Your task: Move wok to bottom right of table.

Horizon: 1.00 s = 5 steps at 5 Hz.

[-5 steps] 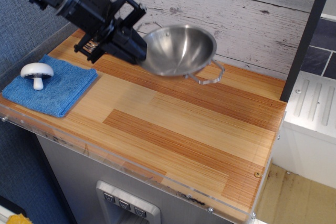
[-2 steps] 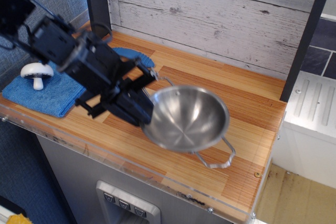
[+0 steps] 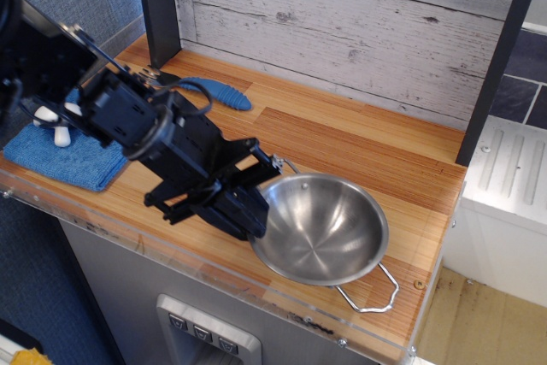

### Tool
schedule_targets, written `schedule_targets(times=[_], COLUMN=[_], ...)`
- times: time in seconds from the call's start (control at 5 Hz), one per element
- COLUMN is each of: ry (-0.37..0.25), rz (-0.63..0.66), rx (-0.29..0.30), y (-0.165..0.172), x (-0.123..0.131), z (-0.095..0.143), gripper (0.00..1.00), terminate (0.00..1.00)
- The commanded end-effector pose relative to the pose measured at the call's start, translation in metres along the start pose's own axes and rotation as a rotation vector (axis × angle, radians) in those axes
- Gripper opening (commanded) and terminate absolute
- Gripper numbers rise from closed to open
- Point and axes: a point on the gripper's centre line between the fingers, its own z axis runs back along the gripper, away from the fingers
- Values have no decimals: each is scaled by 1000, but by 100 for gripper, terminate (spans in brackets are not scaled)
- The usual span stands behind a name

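The wok (image 3: 323,228), a round shiny steel bowl with thin wire loop handles, is near the front right of the wood-grain table (image 3: 367,151). One handle (image 3: 372,292) sticks out toward the front edge. My black gripper (image 3: 261,211) is shut on the wok's left rim and holds it level, at or just above the tabletop; I cannot tell if it touches. The arm reaches in from the left.
A blue cloth (image 3: 60,156) lies at the front left with a white toy mushroom (image 3: 53,124) mostly hidden behind the arm. A blue object (image 3: 218,91) lies near the back left. A dark post (image 3: 158,6) stands at the back left. The clear acrylic edge (image 3: 282,309) runs along the front.
The gripper has carried the wok from the back centre, down and to the right, to the front right of the table. The wok now sits lower and more level.
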Motion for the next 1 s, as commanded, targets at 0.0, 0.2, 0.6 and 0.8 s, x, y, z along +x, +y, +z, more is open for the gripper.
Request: schedule_targets(times=[0.0, 0.2, 0.6, 0.8], ry=[-45, -28, -53, -56], rz=[11, 22, 51, 44], rx=[39, 47, 95, 86], y=[15, 19, 17, 13], x=[3, 0, 3, 2], z=[-10, -20, -15, -11], gripper=[0, 0, 100, 100], terminate=[0, 0, 0, 0])
